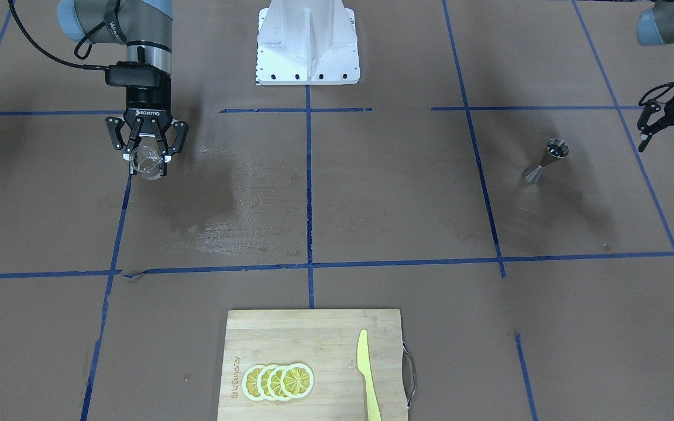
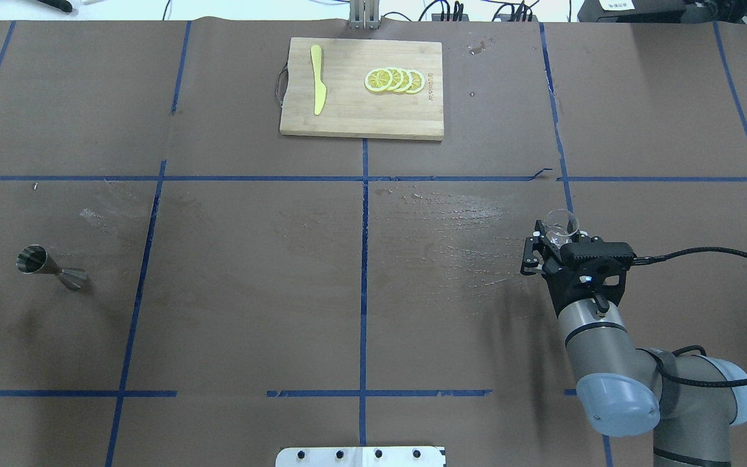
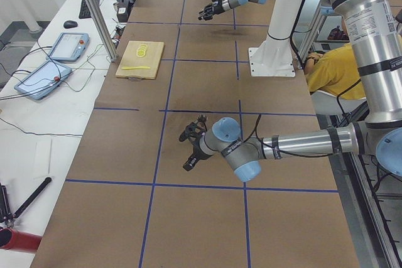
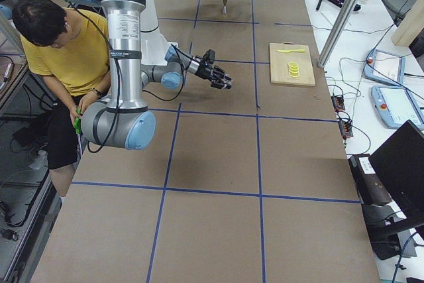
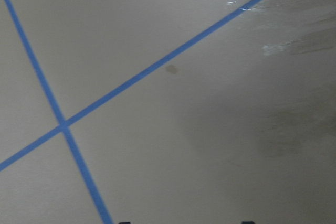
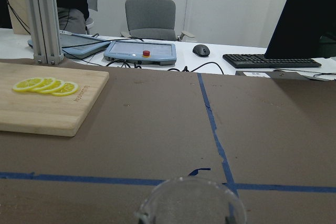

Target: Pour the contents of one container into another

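Cup [image 1: 148, 168]: clamped in your right pincer [image 1: 148, 159]. Jigger [image 1: 547, 160]: upright on the surface, well apart to that pincer's left, near your left pincer [image 1: 663, 146], whose fingers are apart.

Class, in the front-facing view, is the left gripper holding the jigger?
No, the left gripper hangs open, apart from the jigger.

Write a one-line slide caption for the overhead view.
Right gripper holds the glass cup; the steel jigger stands far left, cutting board beyond.

The brown-papered table [image 2: 250, 292], gridded with blue tape lines [image 2: 364, 259], carries a bamboo cutting board [image 2: 347, 110], a grey steel hourglass-shaped jigger [image 2: 52, 269] and a white metal base plate [image 1: 308, 47].
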Robot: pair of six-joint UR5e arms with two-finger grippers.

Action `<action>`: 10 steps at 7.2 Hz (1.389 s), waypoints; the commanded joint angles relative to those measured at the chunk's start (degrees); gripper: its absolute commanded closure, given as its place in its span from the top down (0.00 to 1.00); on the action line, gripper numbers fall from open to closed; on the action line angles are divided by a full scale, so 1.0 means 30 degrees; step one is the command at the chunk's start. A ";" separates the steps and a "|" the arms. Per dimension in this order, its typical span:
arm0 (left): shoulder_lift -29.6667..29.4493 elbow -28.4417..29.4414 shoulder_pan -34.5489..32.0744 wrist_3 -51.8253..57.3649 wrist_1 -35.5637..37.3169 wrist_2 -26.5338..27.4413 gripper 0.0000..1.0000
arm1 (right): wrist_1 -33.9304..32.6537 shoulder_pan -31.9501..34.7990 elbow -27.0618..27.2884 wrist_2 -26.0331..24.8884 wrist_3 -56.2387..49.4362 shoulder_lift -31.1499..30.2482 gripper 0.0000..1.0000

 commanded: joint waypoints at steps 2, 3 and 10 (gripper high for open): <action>-0.0582 -0.1395 -0.2459 -0.0287 0.2873 -0.1660 1.00 | 0.7711 -0.0408 -0.3431 -0.1302 0.0205 -0.2438 0.12; -0.0521 -0.1340 -0.2460 -0.0289 0.2903 -0.1660 1.00 | 0.9219 -0.0787 -0.5037 -0.2205 0.0205 -0.2474 0.15; -0.0022 -0.1486 -0.2519 -0.0319 0.2728 -0.1631 1.00 | 0.9879 -0.3164 -0.5873 -0.4499 0.0205 -0.2357 0.48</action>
